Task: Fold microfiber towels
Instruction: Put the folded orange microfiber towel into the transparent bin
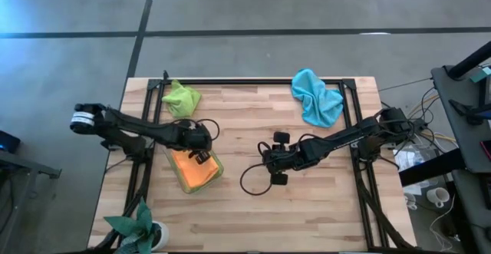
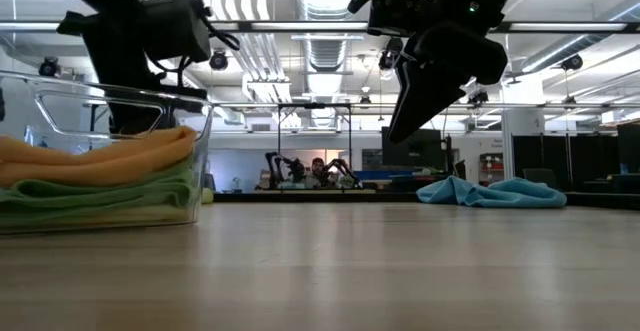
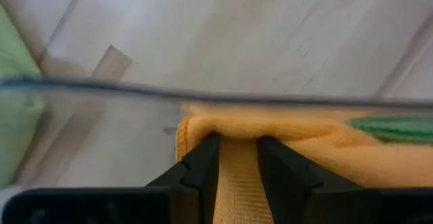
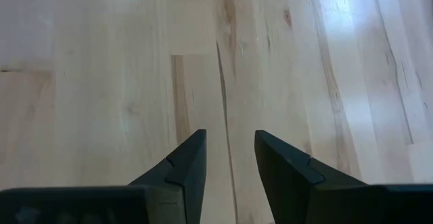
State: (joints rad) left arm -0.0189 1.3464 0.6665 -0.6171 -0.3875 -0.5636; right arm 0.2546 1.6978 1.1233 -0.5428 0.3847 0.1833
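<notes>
Wood table (image 1: 253, 208), big open workshop behind. Left gripper (image 3: 237, 158) pinches the orange towel (image 1: 193, 167) inside a clear bin (image 2: 190, 121), left-center. Right gripper (image 4: 230, 158) hangs mid-frame w/ fingers apart, nothing in them. Blue towel (image 1: 316, 97) crumpled upper right, lime towel (image 1: 181, 98) upper left.

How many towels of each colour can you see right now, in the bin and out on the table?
Orange towel, in the clear bin, left gripper shut on it: 1
Green towel, under the orange one in the bin: 1
Lime green towel, loose on the table: 1
Light blue towel, loose on the table: 1
Total: 4
</notes>
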